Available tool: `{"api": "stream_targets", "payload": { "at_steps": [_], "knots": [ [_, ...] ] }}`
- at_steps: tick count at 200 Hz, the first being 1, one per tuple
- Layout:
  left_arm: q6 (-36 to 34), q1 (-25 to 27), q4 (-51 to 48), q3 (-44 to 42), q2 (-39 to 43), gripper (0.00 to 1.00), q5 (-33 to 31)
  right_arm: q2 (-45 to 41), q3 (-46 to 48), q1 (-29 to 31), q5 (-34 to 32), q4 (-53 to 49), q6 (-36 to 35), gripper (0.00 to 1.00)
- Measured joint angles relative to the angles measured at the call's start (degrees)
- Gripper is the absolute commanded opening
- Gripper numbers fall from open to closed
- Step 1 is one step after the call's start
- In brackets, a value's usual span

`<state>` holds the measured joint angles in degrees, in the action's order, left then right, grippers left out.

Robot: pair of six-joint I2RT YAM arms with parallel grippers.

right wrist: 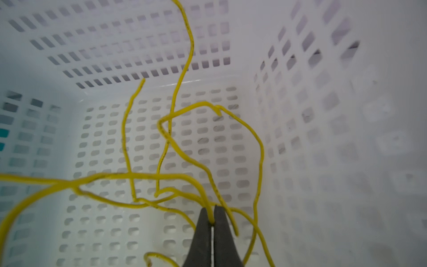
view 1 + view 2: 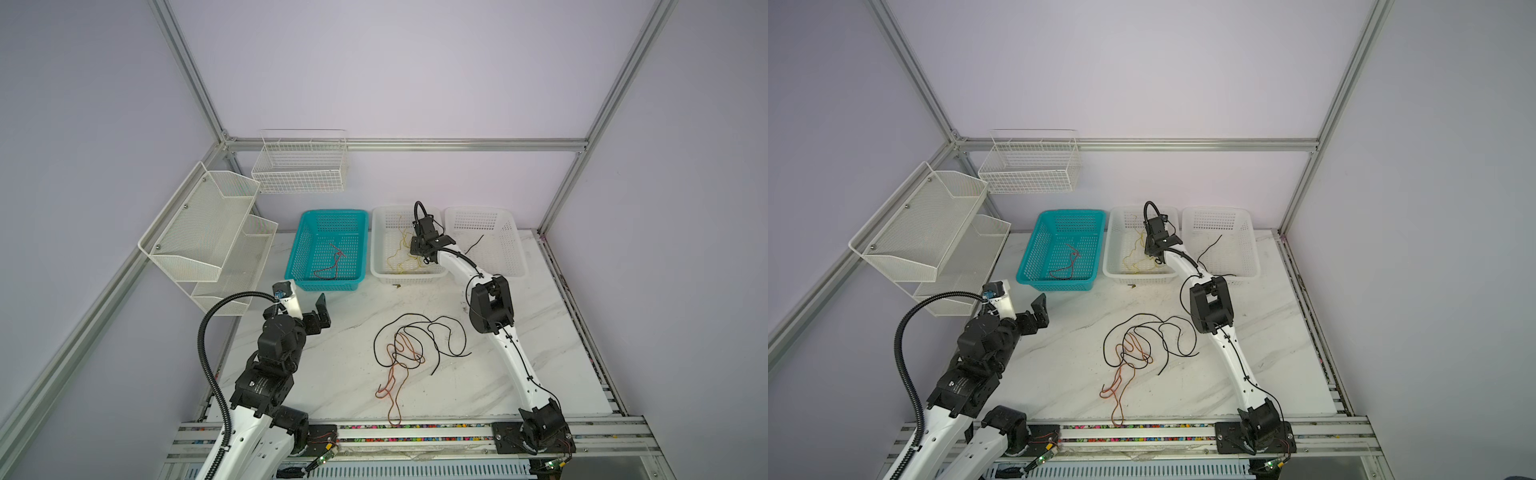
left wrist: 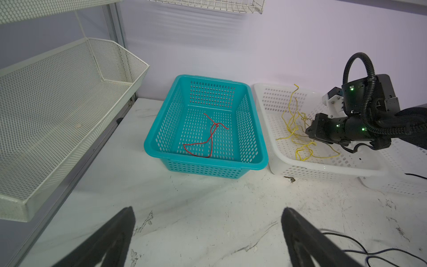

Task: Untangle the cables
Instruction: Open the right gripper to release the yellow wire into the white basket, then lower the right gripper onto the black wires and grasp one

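A tangle of black and orange cables [image 2: 411, 349] [image 2: 1138, 349] lies on the marble table in both top views. My right gripper [image 1: 212, 216] is down inside the middle white basket [image 2: 380, 270], shut on a strand of the yellow cable [image 1: 175, 143] [image 3: 298, 136], whose loops spread over the basket floor. A red cable [image 2: 332, 266] [image 3: 209, 141] lies in the teal basket [image 2: 361, 216] [image 3: 161, 152]. One black cable [image 2: 473, 245] rests in the right white basket [image 2: 511, 224]. My left gripper [image 3: 208, 209] [image 2: 309, 305] hovers open over bare table in front of the teal basket, holding nothing.
White mesh shelves [image 2: 199, 232] [image 3: 57, 104] stand along the table's left edge, close to the left arm. A wire basket [image 2: 299, 166] hangs on the back wall. The right forearm [image 2: 457, 262] crosses the middle basket's near right corner.
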<state>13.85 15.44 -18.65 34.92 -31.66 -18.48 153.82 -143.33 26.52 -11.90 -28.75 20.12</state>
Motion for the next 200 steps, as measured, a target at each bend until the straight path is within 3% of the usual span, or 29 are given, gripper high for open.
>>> {"api": "stream_targets", "payload": {
  "at_steps": [59,126,163,200],
  "knots": [
    [0.00,0.02,0.20,0.00,0.02,1.00,-0.02,-3.56,-0.07,0.04,1.29,-0.52,0.04,0.37],
    [0.00,0.02,0.22,-0.02,0.02,1.00,-0.02,-10.49,2.84,0.07,2.29,-0.37,0.33,0.58],
    [0.00,0.02,0.20,-0.02,0.02,1.00,0.52,-21.64,13.03,0.96,2.97,2.60,0.37,0.62],
    [0.09,0.02,0.26,-0.07,0.02,1.00,3.06,-38.45,32.39,4.76,3.43,10.29,0.15,0.64]
  ]
}}
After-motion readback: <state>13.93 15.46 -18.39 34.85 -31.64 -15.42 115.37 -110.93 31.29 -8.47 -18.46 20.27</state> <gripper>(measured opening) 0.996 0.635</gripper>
